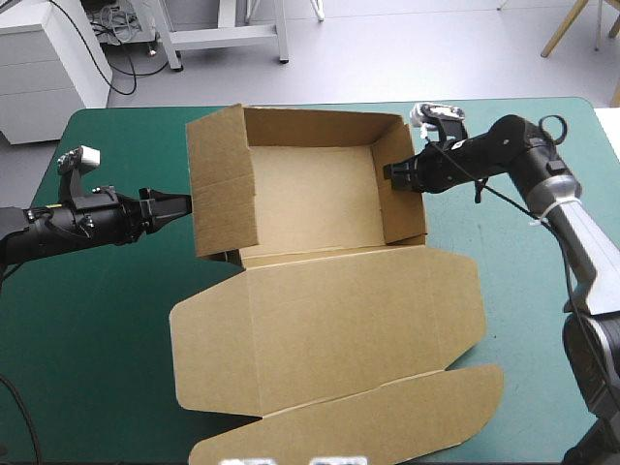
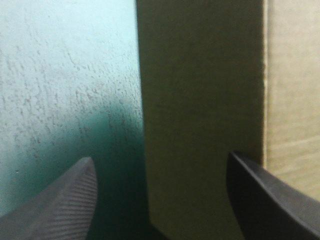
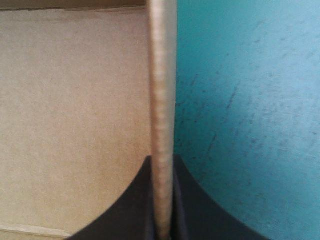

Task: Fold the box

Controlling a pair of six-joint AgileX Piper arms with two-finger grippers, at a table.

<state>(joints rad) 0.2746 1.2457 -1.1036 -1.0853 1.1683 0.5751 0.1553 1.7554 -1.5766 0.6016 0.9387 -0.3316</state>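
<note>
Across the middle of the teal-green table cover point(image 1: 87, 329) sits the box point(image 1: 310, 199), a brown board tray with its walls raised and its lid point(image 1: 339, 320) lying flat toward the near edge. I judge the board light and stiff, apt to spring back at its creases and to buckle if pinched mid-panel, so I would take it along a wall's top edge, close to a crease. My right gripper point(image 1: 395, 174) is pinched onto the right wall point(image 1: 402, 208). My left gripper point(image 1: 182, 206) meets the outer side of the left wall point(image 1: 221, 184). High view: the whole layout, but not the gaps between my fingers. Right wrist view: the right wall's edge runs between my fingers point(image 3: 130, 210), pressed together on it, with the tray floor point(image 3: 75, 125) on one side and the cover on the other. Left wrist view: my fingers point(image 2: 65, 200) stand spread, the left wall's board between them, not gripped.
</note>
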